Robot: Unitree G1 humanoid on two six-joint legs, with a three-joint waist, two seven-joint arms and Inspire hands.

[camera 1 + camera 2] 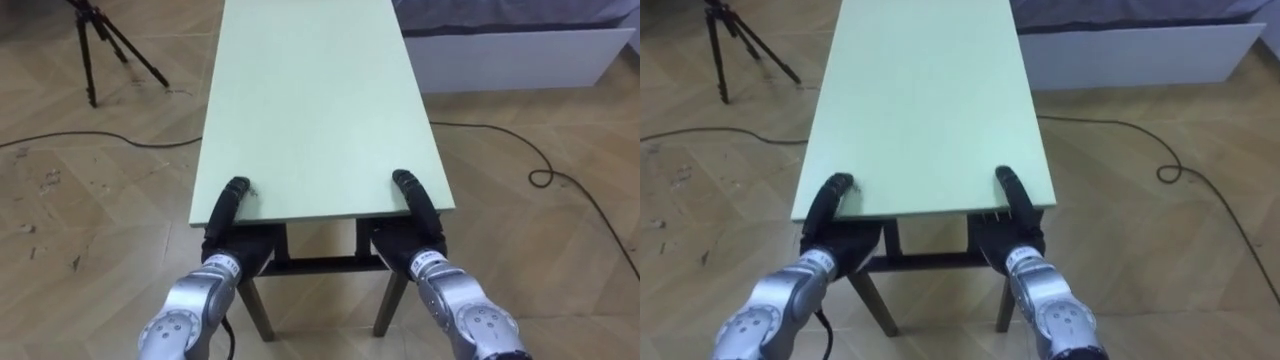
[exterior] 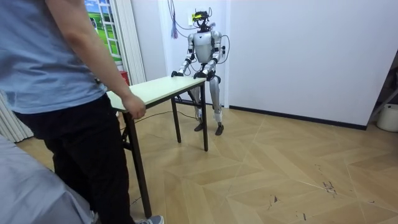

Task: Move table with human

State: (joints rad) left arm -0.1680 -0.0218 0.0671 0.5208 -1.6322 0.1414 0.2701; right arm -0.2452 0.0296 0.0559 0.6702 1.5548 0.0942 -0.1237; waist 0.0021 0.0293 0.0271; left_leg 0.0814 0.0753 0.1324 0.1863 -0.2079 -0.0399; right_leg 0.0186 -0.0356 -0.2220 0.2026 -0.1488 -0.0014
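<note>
- L hand: thumb lies on top of the near edge of the pale green table, palm underneath, pinching the tabletop by its left corner.
- R hand: same clamp by the right corner; both forearms low, reaching fwd.
- Table is btwn robot & person, whose hand grips the opposite end.
- Parquet floor; tripod far left, white bed base far right.

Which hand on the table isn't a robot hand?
The person's hand, across the table. It is bare; the robot's left hand and right hand are black.
</note>
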